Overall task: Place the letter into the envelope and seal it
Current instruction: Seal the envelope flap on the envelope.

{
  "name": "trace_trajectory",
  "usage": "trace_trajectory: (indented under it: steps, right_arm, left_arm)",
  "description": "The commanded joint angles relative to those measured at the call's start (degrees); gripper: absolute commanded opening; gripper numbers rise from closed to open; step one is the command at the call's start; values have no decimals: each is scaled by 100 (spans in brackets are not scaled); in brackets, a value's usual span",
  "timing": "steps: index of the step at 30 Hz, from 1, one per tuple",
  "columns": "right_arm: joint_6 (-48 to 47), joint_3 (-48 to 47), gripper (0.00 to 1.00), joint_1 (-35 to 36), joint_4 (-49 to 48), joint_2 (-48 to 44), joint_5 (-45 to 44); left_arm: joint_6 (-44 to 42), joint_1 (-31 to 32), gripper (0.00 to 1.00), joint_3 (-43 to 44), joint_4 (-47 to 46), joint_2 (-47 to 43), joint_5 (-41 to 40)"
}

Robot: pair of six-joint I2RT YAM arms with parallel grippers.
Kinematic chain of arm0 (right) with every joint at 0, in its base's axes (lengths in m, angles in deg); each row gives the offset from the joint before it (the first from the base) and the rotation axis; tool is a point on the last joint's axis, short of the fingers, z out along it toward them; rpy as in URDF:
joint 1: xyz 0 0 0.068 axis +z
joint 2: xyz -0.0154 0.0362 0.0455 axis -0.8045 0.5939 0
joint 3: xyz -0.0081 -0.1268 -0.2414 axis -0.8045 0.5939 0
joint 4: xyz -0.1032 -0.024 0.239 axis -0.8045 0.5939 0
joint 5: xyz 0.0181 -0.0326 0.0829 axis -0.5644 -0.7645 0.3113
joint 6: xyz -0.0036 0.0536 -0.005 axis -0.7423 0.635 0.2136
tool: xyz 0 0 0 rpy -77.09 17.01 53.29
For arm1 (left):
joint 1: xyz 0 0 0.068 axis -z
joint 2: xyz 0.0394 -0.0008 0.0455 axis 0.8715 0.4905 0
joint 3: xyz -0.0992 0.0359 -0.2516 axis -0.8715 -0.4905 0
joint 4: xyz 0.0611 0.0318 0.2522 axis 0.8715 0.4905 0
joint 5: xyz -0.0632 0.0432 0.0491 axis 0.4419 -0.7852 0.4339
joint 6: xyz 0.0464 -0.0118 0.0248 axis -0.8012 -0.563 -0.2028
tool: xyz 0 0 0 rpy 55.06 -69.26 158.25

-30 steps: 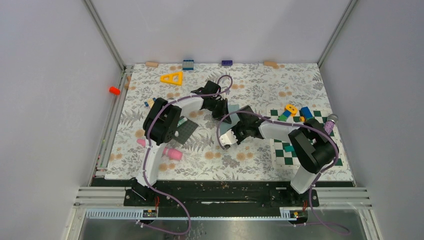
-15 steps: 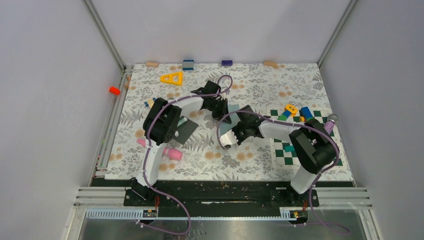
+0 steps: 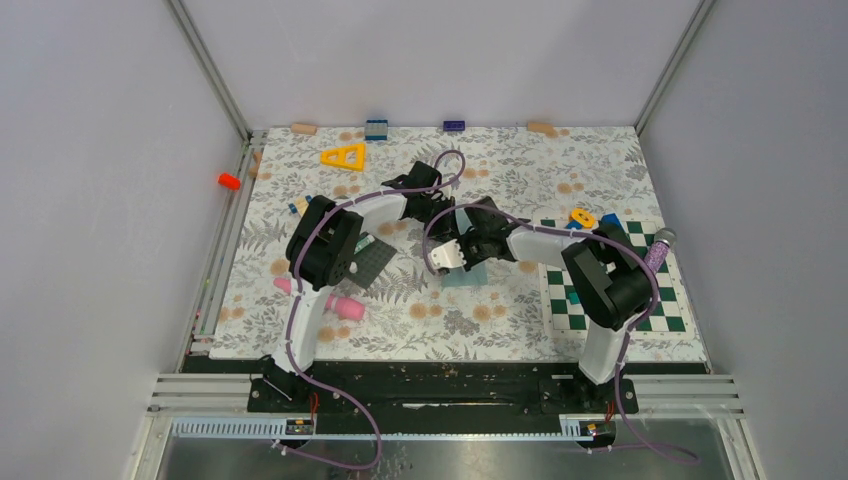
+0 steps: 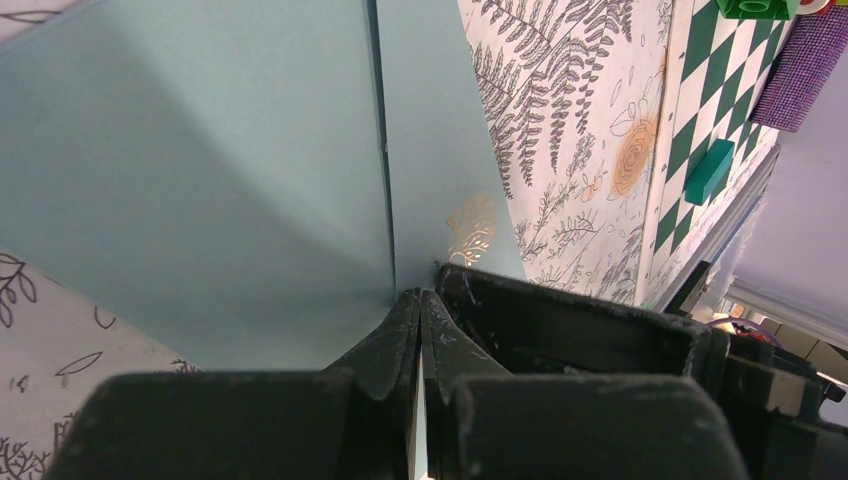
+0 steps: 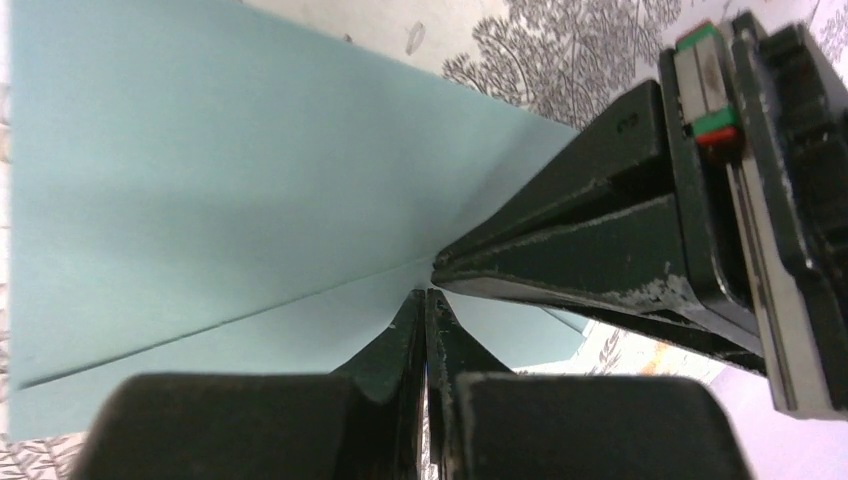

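Grey walls closed round the flowered tabletop (image 3: 520, 320); both arms reached in to meet near its middle, the left arm (image 3: 325, 240) from the left, the right arm (image 3: 605, 275) bent across the checkered mat (image 3: 670, 315). Between them was the envelope (image 3: 468, 274), a teal-grey sheet showing just under the right wrist from above and filling both wrist views.

The left gripper (image 4: 420, 300) had its fingers pressed together on the middle of the envelope, a thin pale line of paper showing between them; the right gripper (image 5: 427, 297) was pressing on the paper there in the same way, the two tips all but touching. A straight seam ran up the paper from that shared point. No letter showed in any view, so whether it was already inside could not be told.

By that, the step in hand looked like working the envelope itself, pressing its flap down with both grippers shut; the next move would call for one gripper to shift along the paper, since two tips this close press down little of the flap.

Against a second earlier, the right arm had swung leftward, its elbow now nearer the centre; the teal paper, which had shown beside the left wrist, now showed on the near side of the right wrist; the left arm had hardly moved.
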Motion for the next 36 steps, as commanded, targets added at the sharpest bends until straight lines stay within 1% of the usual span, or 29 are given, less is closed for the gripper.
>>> trace_trajectory:
  steps: [1, 4, 8, 11, 14, 21, 26, 30, 33, 36]
  right_arm:
    - [135, -198, 0, -179, -149, 190, -293]
    - [48, -53, 0, -214, -92, 59, -92]
    - [-259, 428, 0, -197, 141, -299, 376]
    - [-508, 675, 0, -188, 163, -422, 479]
    - [-496, 717, 0, -188, 167, -465, 583]
    - [-265, 491, 0, -80, 153, -330, 530]
    - [-88, 422, 0, 33, -157, -174, 304]
    - [263, 340, 0, 67, -389, -159, 219]
    - [519, 232, 0, 79, -396, -188, 182]
    - [668, 241, 0, 102, -314, -324, 335]
  left_arm:
    - [-182, -20, 0, 20, 107, 82, -281]
    - [-182, -24, 0, 2, 90, 60, -290]
    - [-164, -29, 0, 90, 110, 100, -287]
    - [-188, -33, 0, 275, 274, 146, -354]
    - [-186, -28, 0, 409, 388, 168, -477]
    - [-173, -28, 0, 677, 581, 331, -503]
    - [-164, -28, 0, 656, 582, 333, -535]
    - [-127, -28, 0, 521, 531, 258, -613]
    - [-59, -28, 0, 312, 421, 121, -694]
    - [-7, -28, 0, 98, 289, -37, -737]
